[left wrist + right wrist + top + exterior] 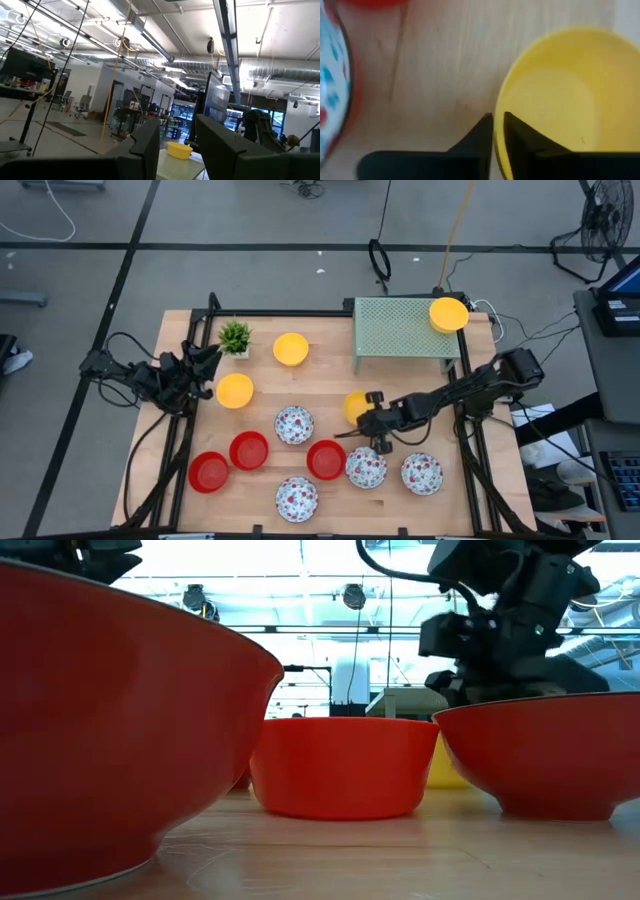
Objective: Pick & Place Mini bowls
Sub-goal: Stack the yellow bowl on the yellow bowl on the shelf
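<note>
Yellow rim between dark fingers is what the right wrist view shows: the right gripper [498,131] has one finger inside and one outside the wall of a yellow bowl [560,95], the two pinched nearly together on that thin edge. Gripping by the rim makes sense here, since a bowl is too wide to span and the wall is the only narrow part on offer. Seen from above, this bowl [355,407] sits on the wooden tabletop [320,385] a little right of centre, just off the near edge of the green perforated rack [400,328], and it looks to rest on the wood, not yet lifted.

One yellow bowl on the rack [449,314] sits at its far right corner, which suggests the rack is where bowls are meant to go (a judgement only). Two more yellow bowls lie toward the far left part of the tabletop, while red and white speckled ones line the near edge.

At the left edge the left gripper [205,367] waits with its fingers partly apart and nothing between them, beside the small potted plant [235,337].
</note>
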`<state>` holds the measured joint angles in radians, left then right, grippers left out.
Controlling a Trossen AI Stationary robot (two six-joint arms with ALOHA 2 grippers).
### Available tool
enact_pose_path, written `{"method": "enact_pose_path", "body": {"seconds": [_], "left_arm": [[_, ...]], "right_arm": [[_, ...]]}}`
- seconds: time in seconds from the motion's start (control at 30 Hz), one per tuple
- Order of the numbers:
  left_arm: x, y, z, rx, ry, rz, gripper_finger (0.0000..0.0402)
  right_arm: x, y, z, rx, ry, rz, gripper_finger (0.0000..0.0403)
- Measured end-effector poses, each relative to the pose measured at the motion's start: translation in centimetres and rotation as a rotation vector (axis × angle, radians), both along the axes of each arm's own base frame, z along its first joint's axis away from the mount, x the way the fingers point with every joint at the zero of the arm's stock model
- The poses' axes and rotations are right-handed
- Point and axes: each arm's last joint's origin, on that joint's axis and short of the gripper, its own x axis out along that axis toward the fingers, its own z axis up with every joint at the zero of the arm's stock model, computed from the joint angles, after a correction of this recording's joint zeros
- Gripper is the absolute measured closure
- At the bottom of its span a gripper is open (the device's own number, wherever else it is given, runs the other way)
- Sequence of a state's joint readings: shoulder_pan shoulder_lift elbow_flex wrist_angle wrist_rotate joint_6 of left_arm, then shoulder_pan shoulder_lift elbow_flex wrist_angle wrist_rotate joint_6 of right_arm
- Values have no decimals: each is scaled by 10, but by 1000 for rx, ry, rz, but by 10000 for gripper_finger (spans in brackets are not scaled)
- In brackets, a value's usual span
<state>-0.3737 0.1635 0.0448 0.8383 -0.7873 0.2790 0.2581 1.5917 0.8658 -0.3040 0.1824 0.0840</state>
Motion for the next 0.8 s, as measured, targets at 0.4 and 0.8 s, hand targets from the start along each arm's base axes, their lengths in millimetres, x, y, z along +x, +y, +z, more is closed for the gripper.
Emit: {"method": "enact_pose_path", "body": {"seconds": [0.4,0.8], "left_arm": [[0,0,0,-1,1,2,273],[0,0,0,-19,-7,-1,273]], "right_arm": [[-8,0,75,138,-344,-160,401],[-55,-39,176,-17,-768,-351,402]]}}
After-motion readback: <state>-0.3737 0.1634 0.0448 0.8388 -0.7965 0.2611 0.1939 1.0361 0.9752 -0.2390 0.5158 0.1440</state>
